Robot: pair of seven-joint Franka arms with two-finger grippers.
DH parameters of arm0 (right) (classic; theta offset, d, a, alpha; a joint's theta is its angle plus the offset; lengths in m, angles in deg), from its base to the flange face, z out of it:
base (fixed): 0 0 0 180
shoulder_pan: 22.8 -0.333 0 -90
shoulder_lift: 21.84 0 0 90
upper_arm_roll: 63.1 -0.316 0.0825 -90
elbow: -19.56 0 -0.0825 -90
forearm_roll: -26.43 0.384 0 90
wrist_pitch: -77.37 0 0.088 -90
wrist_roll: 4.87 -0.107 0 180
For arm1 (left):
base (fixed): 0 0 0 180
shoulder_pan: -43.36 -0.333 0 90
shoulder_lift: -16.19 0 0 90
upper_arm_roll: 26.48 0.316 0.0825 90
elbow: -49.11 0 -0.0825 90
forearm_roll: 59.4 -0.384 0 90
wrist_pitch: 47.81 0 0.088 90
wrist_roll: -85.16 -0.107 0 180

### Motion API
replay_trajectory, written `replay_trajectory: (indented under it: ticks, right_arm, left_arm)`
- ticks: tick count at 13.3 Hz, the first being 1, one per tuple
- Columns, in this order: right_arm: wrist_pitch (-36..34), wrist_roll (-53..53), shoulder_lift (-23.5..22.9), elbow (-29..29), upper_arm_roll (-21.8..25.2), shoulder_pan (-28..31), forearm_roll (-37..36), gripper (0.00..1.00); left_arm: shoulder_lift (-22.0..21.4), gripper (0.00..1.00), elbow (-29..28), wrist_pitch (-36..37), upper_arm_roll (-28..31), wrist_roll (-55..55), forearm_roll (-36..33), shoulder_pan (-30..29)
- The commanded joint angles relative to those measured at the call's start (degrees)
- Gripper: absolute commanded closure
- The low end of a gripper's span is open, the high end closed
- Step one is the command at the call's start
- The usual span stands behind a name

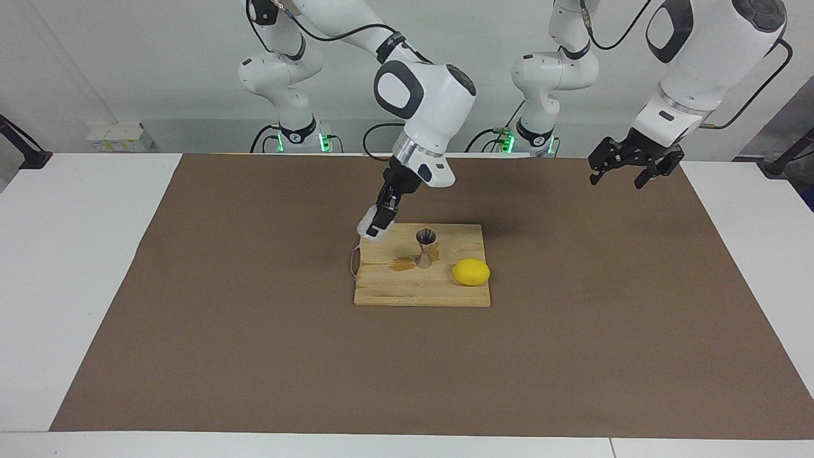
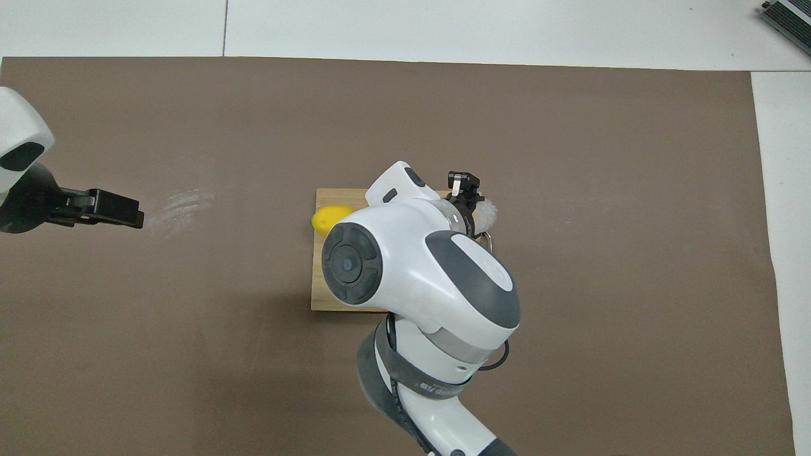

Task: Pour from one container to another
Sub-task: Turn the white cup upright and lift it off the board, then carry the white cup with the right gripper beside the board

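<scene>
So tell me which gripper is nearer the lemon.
The right gripper, holding the glass cup over the cutting board's edge. The left gripper waits over the mat toward its own end, away from the lemon.

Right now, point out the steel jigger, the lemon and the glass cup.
jigger [image 1: 426,236], facing view, upper cone's rim.
lemon [image 1: 471,272], facing view, middle of its body.
glass cup [image 1: 369,227], facing view, its clear side.

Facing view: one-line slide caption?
Right gripper holds glass cup over board corner, beside jigger.
</scene>
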Motion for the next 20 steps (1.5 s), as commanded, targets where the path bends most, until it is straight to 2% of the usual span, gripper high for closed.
replay_trajectory:
  ticks: [1, 6, 8, 17, 20]
  right_arm:
    - [2.0, 3.2, 1.9, -1.7, -0.5, 3.6, 3.4, 0.89]
    - [3.5, 10.3, 2.6, -1.9, -0.5, 10.4, 11.9, 0.89]
    - [5.5, 12.7, 2.6, -2.2, -0.5, 13.1, 16.3, 0.89]
    - [11.2, 28.5, 3.3, -7.4, -0.5, 23.2, 28.4, 0.89]
    - [11.4, 33.9, 3.9, -9.3, -0.5, 25.7, 29.7, 0.89]
  left_arm:
    - [0.3, 0.0, 0.3, -0.6, 0.6, 1.1, 0.3, 0.9]
    - [0.3, 0.0, 1.0, -0.2, 0.6, 0.1, -0.6, 0.9]
    - [0.0, 0.0, 0.9, 0.0, 0.5, 0.0, -4.1, 0.9]
    - [0.3, 0.0, 0.8, -0.3, 0.5, 0.2, -4.8, 1.9]
    - [0.3, 0.0, 0.7, -0.4, 0.5, 0.3, -4.8, 2.0]
